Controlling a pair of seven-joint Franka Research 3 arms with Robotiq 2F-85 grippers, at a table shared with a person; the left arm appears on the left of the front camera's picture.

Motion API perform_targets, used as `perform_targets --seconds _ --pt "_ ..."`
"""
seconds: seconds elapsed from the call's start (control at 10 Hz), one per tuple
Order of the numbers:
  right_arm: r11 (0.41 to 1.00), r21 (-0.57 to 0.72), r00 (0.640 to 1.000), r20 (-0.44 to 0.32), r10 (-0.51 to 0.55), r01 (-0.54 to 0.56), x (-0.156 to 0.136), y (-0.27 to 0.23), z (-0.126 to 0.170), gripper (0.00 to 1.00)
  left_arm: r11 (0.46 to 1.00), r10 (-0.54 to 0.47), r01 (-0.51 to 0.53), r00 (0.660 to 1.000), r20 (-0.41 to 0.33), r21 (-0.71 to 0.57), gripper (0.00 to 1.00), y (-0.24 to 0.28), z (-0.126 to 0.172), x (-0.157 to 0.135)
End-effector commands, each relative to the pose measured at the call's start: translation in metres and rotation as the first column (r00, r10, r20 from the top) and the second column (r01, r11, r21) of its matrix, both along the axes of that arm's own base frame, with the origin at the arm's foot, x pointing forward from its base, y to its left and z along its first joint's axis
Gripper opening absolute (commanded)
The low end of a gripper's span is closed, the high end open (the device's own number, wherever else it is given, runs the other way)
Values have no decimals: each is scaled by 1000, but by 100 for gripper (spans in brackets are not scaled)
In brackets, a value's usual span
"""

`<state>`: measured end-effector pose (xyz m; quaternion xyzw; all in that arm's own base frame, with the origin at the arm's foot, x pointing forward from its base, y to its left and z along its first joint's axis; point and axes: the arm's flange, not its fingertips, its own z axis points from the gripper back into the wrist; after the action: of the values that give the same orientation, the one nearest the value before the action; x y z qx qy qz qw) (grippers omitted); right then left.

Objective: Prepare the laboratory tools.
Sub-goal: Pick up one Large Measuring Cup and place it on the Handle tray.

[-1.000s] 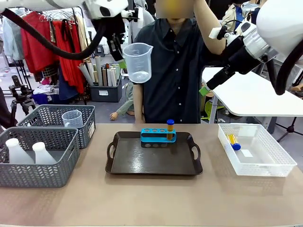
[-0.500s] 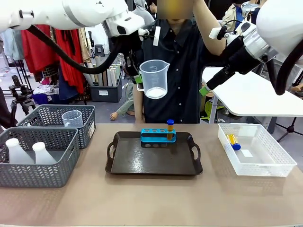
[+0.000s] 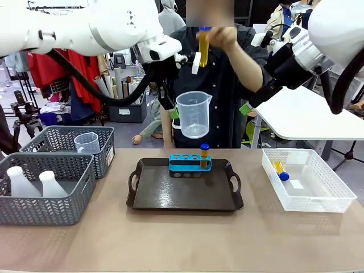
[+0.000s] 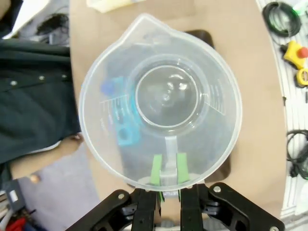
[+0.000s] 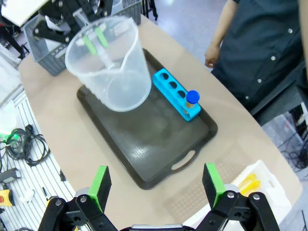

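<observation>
When setting down the beaker (image 3: pixel 193 115) pinched in the left claw (image 4: pixel 167 169), risks toppling the racked tube (image 3: pixel 204 154); right claw (image 5: pixel 155 178) spread, empty.

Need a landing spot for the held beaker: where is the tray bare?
The tray is bare from the blue rack to its near rim, room for the beaker. Table between tray and white bin is bare. The tray's far edge is crowded: rack and tube.

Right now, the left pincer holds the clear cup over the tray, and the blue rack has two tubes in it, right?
Not quite: the blue rack holds one tube, not two, as the front view shows. The left pincer does hold the clear cup over the tray.
</observation>
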<state>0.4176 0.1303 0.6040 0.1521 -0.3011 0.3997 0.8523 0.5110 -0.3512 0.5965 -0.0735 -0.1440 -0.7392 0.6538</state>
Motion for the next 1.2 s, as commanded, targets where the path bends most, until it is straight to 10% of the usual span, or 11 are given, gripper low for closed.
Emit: perform_targets --seconds 0.0,1.1 --pt "1000 11 1000 0 5 -5 0 -1 0 100 999 -35 35 998 -47 -5 0 8 -21 -18" --pt "1000 11 1000 0 5 -5 0 -1 0 100 998 44 -40 993 -106 38 0 20 -51 -19"
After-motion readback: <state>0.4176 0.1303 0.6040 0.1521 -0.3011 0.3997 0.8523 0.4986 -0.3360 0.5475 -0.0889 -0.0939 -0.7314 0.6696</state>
